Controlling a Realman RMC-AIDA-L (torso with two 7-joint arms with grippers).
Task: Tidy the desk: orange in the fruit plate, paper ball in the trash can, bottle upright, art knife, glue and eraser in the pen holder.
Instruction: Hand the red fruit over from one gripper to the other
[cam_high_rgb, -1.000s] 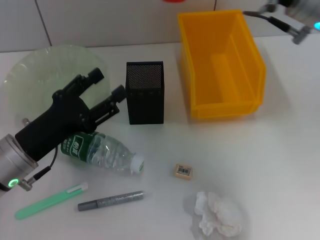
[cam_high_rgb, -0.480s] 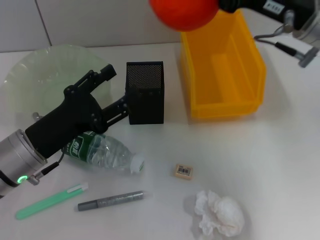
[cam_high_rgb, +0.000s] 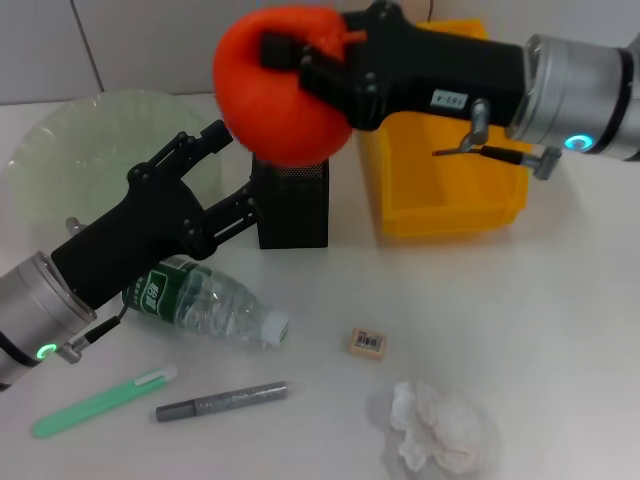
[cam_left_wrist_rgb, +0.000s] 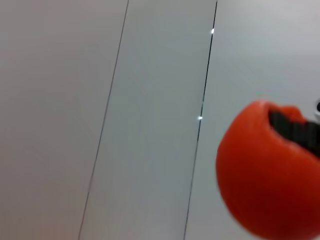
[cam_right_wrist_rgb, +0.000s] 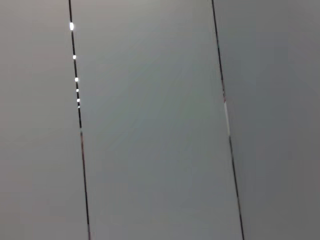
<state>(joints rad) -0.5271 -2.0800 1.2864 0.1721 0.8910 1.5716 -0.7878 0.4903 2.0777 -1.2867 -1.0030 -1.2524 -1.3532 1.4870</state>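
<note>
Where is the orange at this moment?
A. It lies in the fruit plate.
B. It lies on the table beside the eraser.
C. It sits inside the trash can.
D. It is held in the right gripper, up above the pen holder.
D: the right gripper is shut on the orange, raised over the pen holder, not in the fruit plate.

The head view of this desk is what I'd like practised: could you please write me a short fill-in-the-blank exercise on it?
1. The right gripper holds the red-orange round fruit in the ____.
2. The small clear plastic water bottle lies on its ____.
3. The bright yellow rectangular plastic bin holds ____.
4. The left gripper hovers with its fingers ____.

Missing words: air; side; nothing; open
</note>
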